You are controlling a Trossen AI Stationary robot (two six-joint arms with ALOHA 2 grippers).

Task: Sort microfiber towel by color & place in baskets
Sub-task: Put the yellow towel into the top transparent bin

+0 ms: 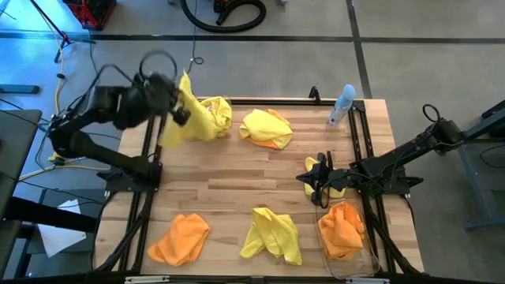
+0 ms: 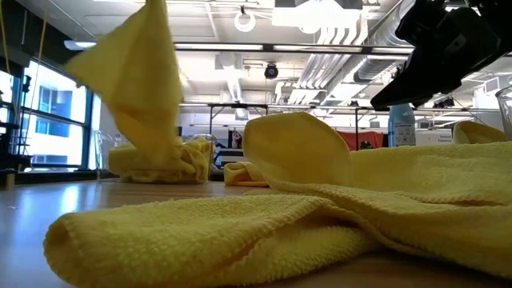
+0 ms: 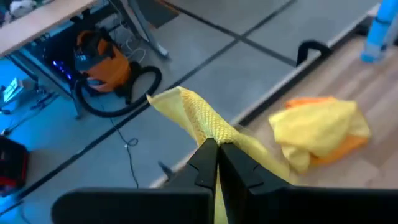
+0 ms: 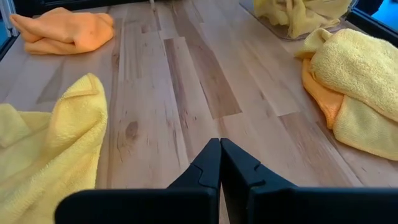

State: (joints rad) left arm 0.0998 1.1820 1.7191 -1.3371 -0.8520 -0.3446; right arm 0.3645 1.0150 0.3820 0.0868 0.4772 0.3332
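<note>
High view: the left claw (image 1: 180,110) is clenched on a yellow towel (image 1: 188,118) and holds it above the far-left basket (image 1: 225,106), which already contains yellow cloth. The right claw (image 1: 317,180) is clenched, grasps nothing and sits over the right side of the worktop (image 1: 229,170). A yellow-on-orange pile (image 1: 267,128) lies far centre. An orange towel (image 1: 180,238) lies near left, a yellow one (image 1: 273,234) near centre. The near-right basket (image 1: 351,264) holds orange cloth. A spray bottle (image 1: 342,106) stands at the far right.

Low view: the lifted towel (image 2: 140,80) hangs over the far basket (image 2: 160,160).

Left wrist view: the fingers (image 3: 205,163) pinch the towel (image 3: 199,118) by a fold.

Right wrist view: the fingers (image 4: 214,165) meet above bare wood.
</note>
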